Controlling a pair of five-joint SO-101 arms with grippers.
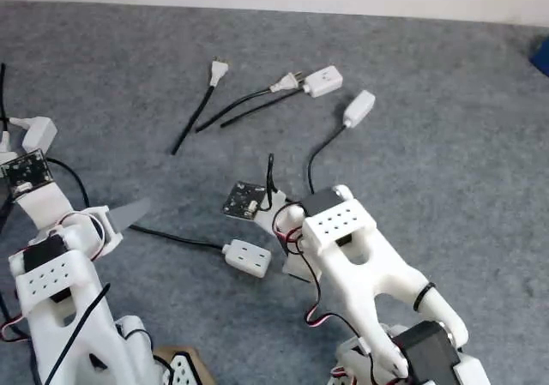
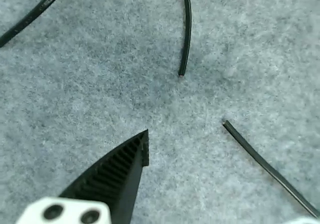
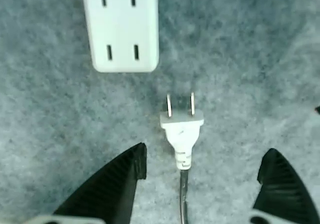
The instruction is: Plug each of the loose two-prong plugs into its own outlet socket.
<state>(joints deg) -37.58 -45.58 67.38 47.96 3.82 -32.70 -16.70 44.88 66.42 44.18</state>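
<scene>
My right gripper [image 3: 207, 156] hangs low over the grey carpet [image 1: 429, 188] with its two black fingers [image 3: 117, 184] spread wide, gripping nothing. Between them, touching neither, the loose plug [image 3: 181, 129] lies flat on the carpet, white, its black cord running back under my wrist. Its two prongs point past the side of the near socket [image 3: 122, 29], a white block with its slots facing up. They stop just short of the block's end, so plug and socket are near but apart.

Seen from above, with twelve o'clock at the table's far edge, this gripper sits at three o'clock of the near socket, tucked under my own arm. The socket's black cord runs off toward nine o'clock.

My left gripper [image 1: 129, 215] is at about ten o'clock of the near socket, well apart from it. Its ribbed finger [image 2: 117, 176] has bare carpet beside its tip, so these fingers are parted too and pinch nothing. Near that tip lie two cut cord ends [image 2: 182, 74], apart from each other.

Far off at twelve o'clock of the near socket, the far plug [image 1: 218, 71] lies loose on its black cord. At one o'clock the paired plug [image 1: 285, 82] sits right against the paired socket [image 1: 322, 81], and I cannot tell whether its prongs are in. At four o'clock of that pair the lone socket [image 1: 358, 108] lies on its own black cord
</scene>
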